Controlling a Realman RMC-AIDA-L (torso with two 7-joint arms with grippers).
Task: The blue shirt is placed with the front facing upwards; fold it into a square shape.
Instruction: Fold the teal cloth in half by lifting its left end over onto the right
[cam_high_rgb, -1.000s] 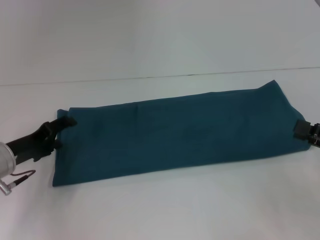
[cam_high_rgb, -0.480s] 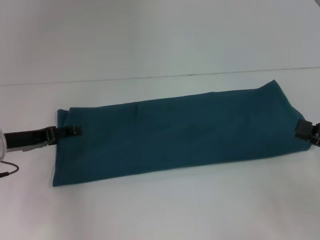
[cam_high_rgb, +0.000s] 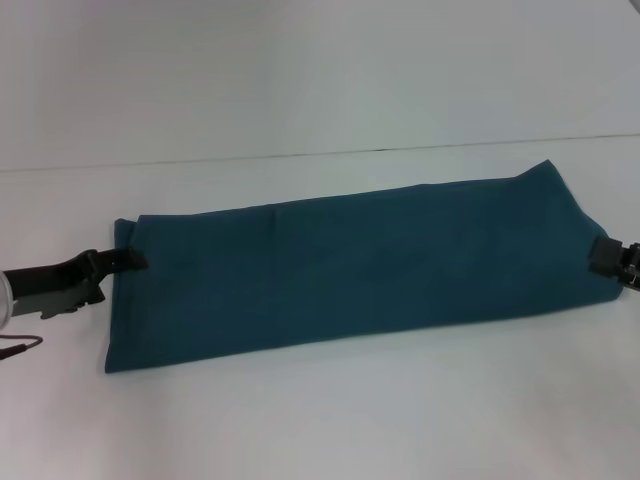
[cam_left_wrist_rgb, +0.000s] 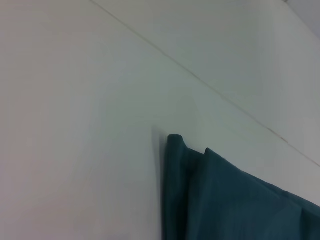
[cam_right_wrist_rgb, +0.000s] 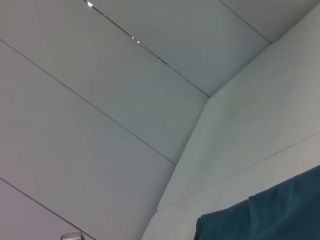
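Note:
The blue shirt lies on the white table as a long folded strip, running from lower left to upper right. No lettering shows on it. My left gripper is turned side-on at the strip's left end and overlaps the cloth edge. At the strip's right end my right gripper is open at the cloth edge. The left wrist view shows layered folds of the blue shirt. A corner of the blue shirt also shows in the right wrist view.
The white table stretches around the shirt, with bare surface in front and behind. A thin seam marks the table's far edge against the pale wall.
My left gripper has rotated from a broad, angled pose to a flat side-on one and now lies at the shirt's left edge. The right gripper and the shirt have not moved.

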